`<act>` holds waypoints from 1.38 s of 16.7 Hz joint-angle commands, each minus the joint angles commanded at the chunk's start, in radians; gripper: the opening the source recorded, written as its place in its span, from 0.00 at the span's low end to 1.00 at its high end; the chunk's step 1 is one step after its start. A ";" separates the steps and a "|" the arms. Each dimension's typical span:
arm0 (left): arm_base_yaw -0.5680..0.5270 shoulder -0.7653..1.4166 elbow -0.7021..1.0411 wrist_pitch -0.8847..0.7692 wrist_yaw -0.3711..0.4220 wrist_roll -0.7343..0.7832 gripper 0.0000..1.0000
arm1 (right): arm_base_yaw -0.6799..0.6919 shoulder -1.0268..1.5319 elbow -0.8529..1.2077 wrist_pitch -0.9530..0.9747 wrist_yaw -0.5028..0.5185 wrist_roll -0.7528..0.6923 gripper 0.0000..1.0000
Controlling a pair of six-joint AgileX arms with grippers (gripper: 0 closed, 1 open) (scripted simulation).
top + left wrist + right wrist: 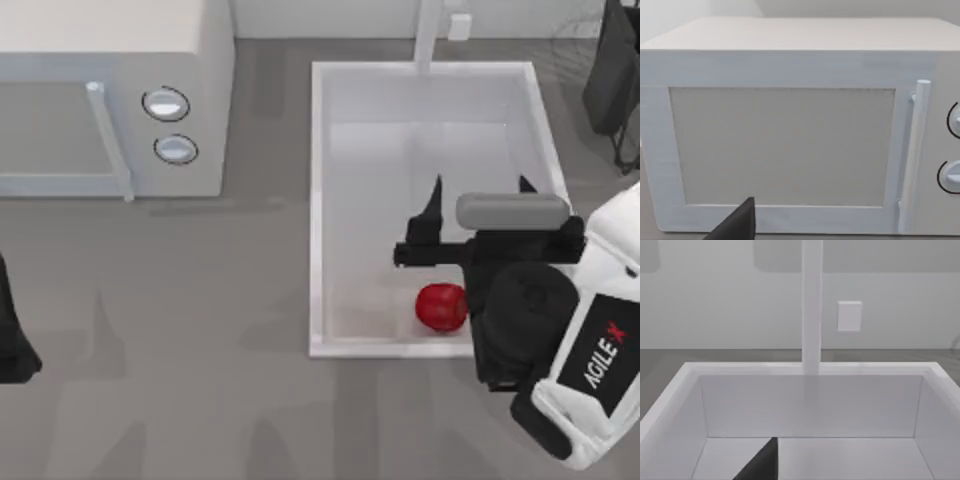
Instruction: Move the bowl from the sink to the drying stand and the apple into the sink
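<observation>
Simulated kitchen counter, white microwave [110,95], white sink [318,200] with faucet post [428,30]

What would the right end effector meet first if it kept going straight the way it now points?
Probably the sink's far inner wall, below the faucet post; the right end effector points across the basin, and nothing shows between, though depth is uncertain.

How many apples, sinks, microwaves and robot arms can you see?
apple: 1
sink: 1
microwave: 1
robot arms: 2, left arm parked at the table's left edge, right arm with right gripper above the sink
Total: 5
</observation>
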 joint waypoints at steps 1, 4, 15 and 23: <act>0.000 0.000 0.000 0.000 0.000 0.000 1.00 | 0.000 0.000 0.000 0.000 0.000 0.000 1.00; 0.000 0.000 0.000 0.000 0.000 0.000 1.00 | 0.000 0.000 0.000 0.000 0.000 0.000 1.00; 0.000 0.000 0.000 0.000 0.000 0.000 1.00 | -0.171 -0.290 -0.131 -0.278 -0.132 0.004 1.00; 0.000 0.000 0.000 0.000 0.000 0.000 1.00 | -0.479 -1.162 -0.434 -0.981 -0.402 -0.021 1.00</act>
